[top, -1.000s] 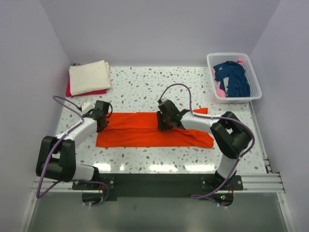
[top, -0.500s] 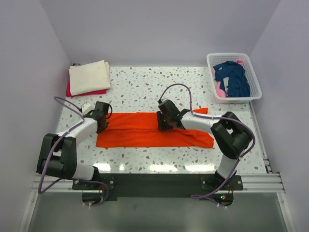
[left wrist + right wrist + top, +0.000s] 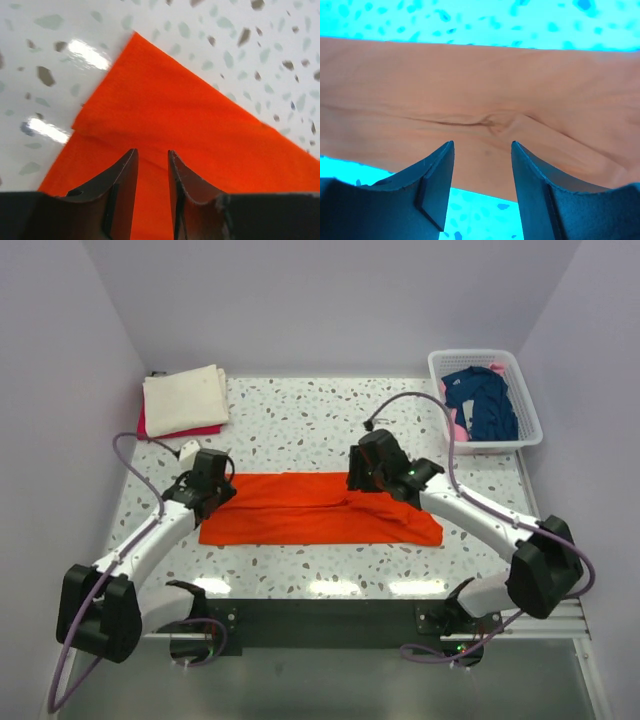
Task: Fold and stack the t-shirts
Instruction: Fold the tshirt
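The orange t-shirt [image 3: 310, 508] lies folded into a long strip across the middle of the table. My left gripper [image 3: 212, 490] hovers over its left end. In the left wrist view the left gripper [image 3: 151, 152] is open by a narrow gap, with only the orange cloth [image 3: 200, 125] below it. My right gripper [image 3: 366, 480] hangs above the strip's back edge near the middle. In the right wrist view the right gripper [image 3: 482, 145] is open and empty over a small crease in the shirt [image 3: 490, 120], which looks tan in that view. A folded cream t-shirt [image 3: 184, 398] lies on a red one [image 3: 175, 431] at the back left.
A white lattice basket [image 3: 497, 444] at the back right holds a navy t-shirt [image 3: 485, 400] and some pink cloth [image 3: 457, 426]. A small orange flap [image 3: 416, 469] sticks out behind the strip's right part. Walls close in the table on three sides.
Both grippers have opened and lifted off the orange shirt. The right gripper has moved right and back as its arm swung outward. The left gripper stays over the left end.
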